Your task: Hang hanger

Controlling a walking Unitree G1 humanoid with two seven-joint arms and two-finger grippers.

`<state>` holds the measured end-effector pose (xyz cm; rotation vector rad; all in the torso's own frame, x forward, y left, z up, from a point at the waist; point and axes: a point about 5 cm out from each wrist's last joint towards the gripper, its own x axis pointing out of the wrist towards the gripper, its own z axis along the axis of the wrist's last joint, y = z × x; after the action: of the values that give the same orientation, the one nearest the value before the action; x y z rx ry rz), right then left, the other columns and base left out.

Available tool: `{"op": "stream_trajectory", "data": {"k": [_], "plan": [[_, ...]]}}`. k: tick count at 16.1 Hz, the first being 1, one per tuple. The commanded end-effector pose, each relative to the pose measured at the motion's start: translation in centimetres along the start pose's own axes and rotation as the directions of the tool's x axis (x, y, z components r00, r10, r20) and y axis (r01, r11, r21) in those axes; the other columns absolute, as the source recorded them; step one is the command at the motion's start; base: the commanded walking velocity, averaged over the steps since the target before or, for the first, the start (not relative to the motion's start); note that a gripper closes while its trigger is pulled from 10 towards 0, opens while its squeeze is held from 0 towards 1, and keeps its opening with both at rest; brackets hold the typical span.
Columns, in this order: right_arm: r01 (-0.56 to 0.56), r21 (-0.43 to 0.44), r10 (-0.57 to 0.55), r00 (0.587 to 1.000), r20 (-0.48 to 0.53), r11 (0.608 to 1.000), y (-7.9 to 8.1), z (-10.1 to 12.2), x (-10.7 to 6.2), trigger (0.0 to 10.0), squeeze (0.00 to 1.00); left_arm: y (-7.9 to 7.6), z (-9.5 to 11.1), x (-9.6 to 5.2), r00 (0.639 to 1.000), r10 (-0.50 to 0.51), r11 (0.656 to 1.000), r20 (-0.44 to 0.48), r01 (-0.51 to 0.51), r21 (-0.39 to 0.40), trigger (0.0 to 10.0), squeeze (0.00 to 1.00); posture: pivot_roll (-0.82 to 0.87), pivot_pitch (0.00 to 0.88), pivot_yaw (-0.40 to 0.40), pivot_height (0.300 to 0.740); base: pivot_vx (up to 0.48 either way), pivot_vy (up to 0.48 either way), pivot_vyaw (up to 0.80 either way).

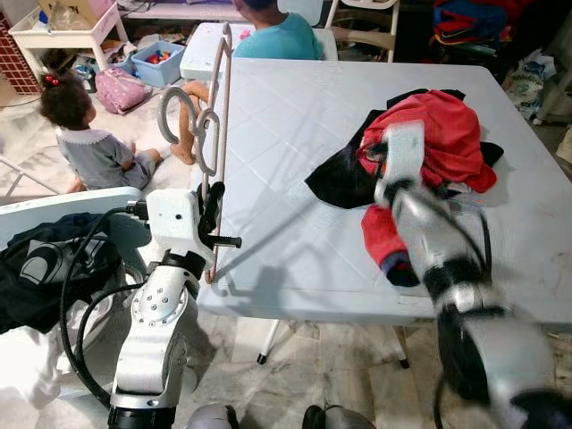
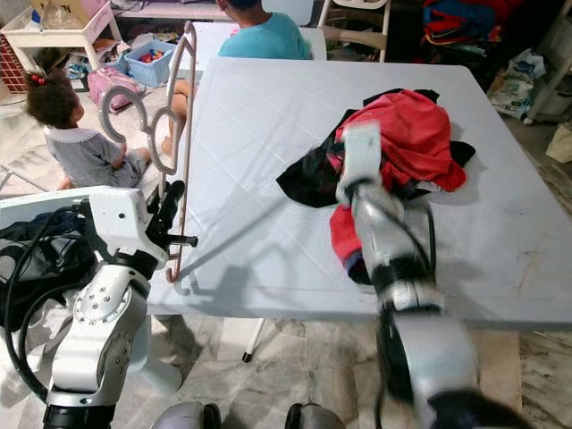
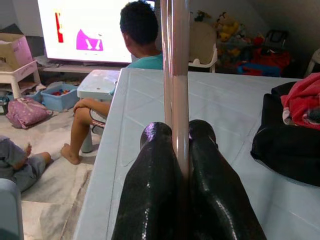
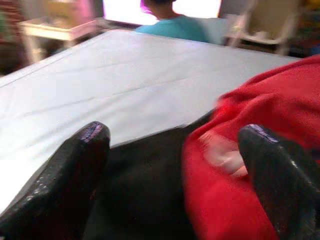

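Note:
A pale pink hanger (image 1: pixel 220 125) with a grey hook stands upright at the left edge of the white table (image 1: pixel 295 116). My left gripper (image 3: pixel 180 150) is shut on the hanger's bar (image 3: pixel 179 75); it shows at the table's edge (image 1: pixel 211 211). A red garment (image 1: pixel 447 134) lies crumpled on a black one (image 1: pixel 335 183) at the table's right. My right gripper (image 4: pixel 175 150) hovers open just over where red and black cloth meet, nothing between its fingers (image 4: pixel 75 170). The right arm's white wrist (image 1: pixel 402 152) partly hides the red garment.
A child (image 1: pixel 85 143) sits on the floor to the left. A person in a teal shirt (image 1: pixel 281 36) sits at the table's far edge. A chair with dark clothes (image 1: pixel 45 259) stands by my left arm. A blue bin (image 1: pixel 156 58) and pink bag (image 1: pixel 116 89) lie beyond.

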<state>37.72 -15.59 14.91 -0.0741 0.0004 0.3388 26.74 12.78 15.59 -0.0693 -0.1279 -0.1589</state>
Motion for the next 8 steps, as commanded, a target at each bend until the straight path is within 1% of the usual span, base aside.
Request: {"op": "stream_trajectory", "data": {"k": [1, 2, 3, 4, 5, 6, 7, 8], "plan": [[-0.098, -0.028, 0.099, 0.993, 0.064, 0.995, 0.3, 1.2, -0.5, 10.0, 0.0, 0.2, -1.4, -0.5, 0.997, 0.01, 1.0, -0.076, -0.01, 0.002, 10.0, 0.0, 0.02, 0.088, -0.028, 0.74, 0.0, 0.0, 0.0], [-0.126, -0.035, 0.129, 0.989, 0.073, 0.991, 0.4, 1.2, -0.9, 10.0, 0.0, 0.2, -1.5, -0.5, 0.997, 0.008, 1.0, -0.078, -0.008, 0.002, 10.0, 0.0, 0.01, 0.086, -0.024, 0.74, 0.0, 0.0, 0.0], [-0.153, -0.069, 0.16, 0.982, 0.096, 0.986, 0.1, 1.3, -2.2, 10.0, 0.0, 0.3, -1.6, -0.6, 0.996, 0.002, 1.0, -0.085, -0.002, 0.004, 10.0, 0.0, 0.0, 0.081, -0.014, 0.74, 0.0, 0.0, 0.0], [-0.072, -0.054, 0.077, 0.992, 0.1, 0.996, -0.8, 0.7, -4.2, 10.0, 0.0, 0.5, -1.8, -0.9, 0.995, -0.008, 1.0, -0.099, 0.01, 0.01, 10.0, 0.0, -0.01, 0.073, 0.005, 0.74, 0.0, 0.0, 0.0], [-0.046, -0.03, 0.048, 0.995, 0.092, 0.999, -1.0, 0.5, -4.5, 10.0, 0.0, 0.6, -1.9, -0.9, 0.995, -0.01, 1.0, -0.102, 0.011, 0.013, 10.0, 0.0, -0.02, 0.072, 0.009, 0.74, 0.0, 0.0, 0.0], [-0.004, -0.036, 0.007, 0.997, 0.081, 0.999, -0.9, 0.1, -6.1, 10.0, 0.0, 0.9, -2.2, -1.4, 0.993, -0.013, 1.0, -0.121, 0.016, 0.02, 10.0, 0.0, -0.04, 0.066, 0.029, 0.74, 0.0, 0.0, 0.0], [-0.008, -0.078, 0.016, 0.996, 0.093, 0.997, -0.5, 0.1, -7.1, 10.0, 0.0, 1.0, -2.4, -1.7, 0.991, -0.019, 0.999, -0.13, 0.023, 0.026, 10.0, 0.0, -0.04, 0.063, 0.032, 0.74, 0.0, 0.0, 0.0], [0.028, -0.091, -0.018, 0.993, 0.114, 0.995, 0.1, 0.0, -8.5, 10.0, 0.0, 1.1, -2.6, -2.1, 0.989, -0.024, 0.999, -0.143, 0.03, 0.038, 10.0, 0.0, -0.04, 0.062, 0.033, 0.74, 0.0, 0.0, 0.0]]}}
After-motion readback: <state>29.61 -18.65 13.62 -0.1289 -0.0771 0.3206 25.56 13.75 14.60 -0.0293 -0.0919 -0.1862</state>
